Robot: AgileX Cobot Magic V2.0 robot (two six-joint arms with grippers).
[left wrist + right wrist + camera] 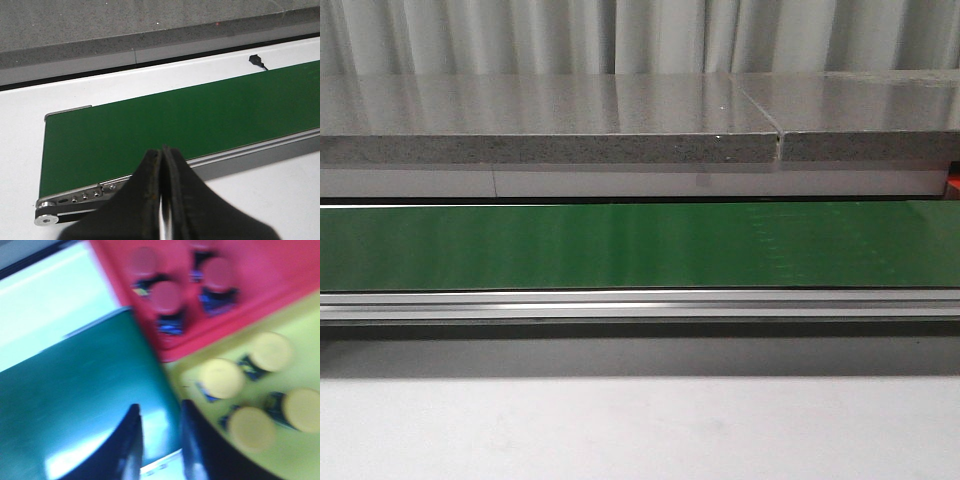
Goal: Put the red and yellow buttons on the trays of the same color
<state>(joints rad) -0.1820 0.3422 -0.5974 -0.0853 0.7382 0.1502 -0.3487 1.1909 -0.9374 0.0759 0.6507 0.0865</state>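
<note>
Buttons are absent from the front view: only the bare green belt point(640, 245) and a grey shelf point(550, 120) behind it show. In the left wrist view the left gripper point(162, 200) hangs with jaws together, empty, above the belt's end. The blurred right wrist view shows the right gripper point(161, 440), jaws apart and empty, beside the red tray point(280, 280) holding red buttons point(166, 296) and the yellow tray point(300, 325) holding yellow buttons point(222, 377). A careless sweep could knock sorted buttons. No writing is readable.
</note>
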